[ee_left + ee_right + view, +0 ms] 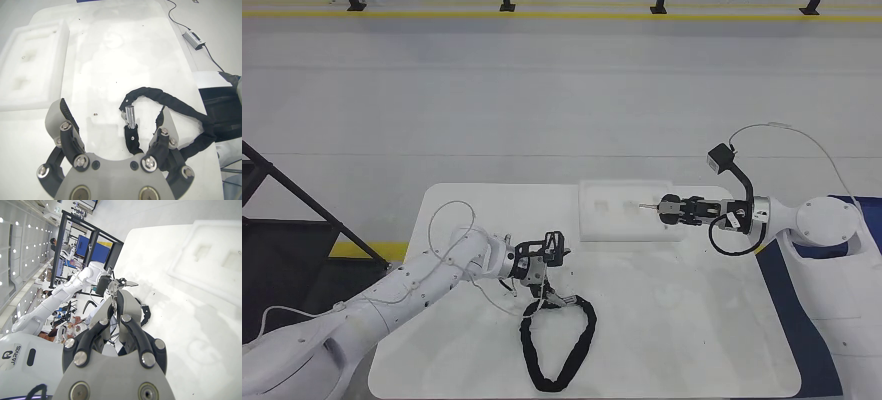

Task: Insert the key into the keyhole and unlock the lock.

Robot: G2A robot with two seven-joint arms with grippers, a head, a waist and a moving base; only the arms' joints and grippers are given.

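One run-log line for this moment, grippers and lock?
left gripper: open, near chrome lock cylinder | right gripper: shut on metal key, by white foam tray | black fabric-sleeved chain: on white table | key not inserted

The widest open stretch of the bench [692, 320] runs from its middle to the right front corner, between the two arms. At the back, the raised foam tray [612, 228] blocks any low pass. The right claw [670, 209], closed on the key [646, 206], hangs over the tray's right part. At the left front the looped chain lock [582, 345] lies across the bench. Its metal cylinder [130, 117] sits between the spread fingers of the left claw [554, 252], with a gap on each side.
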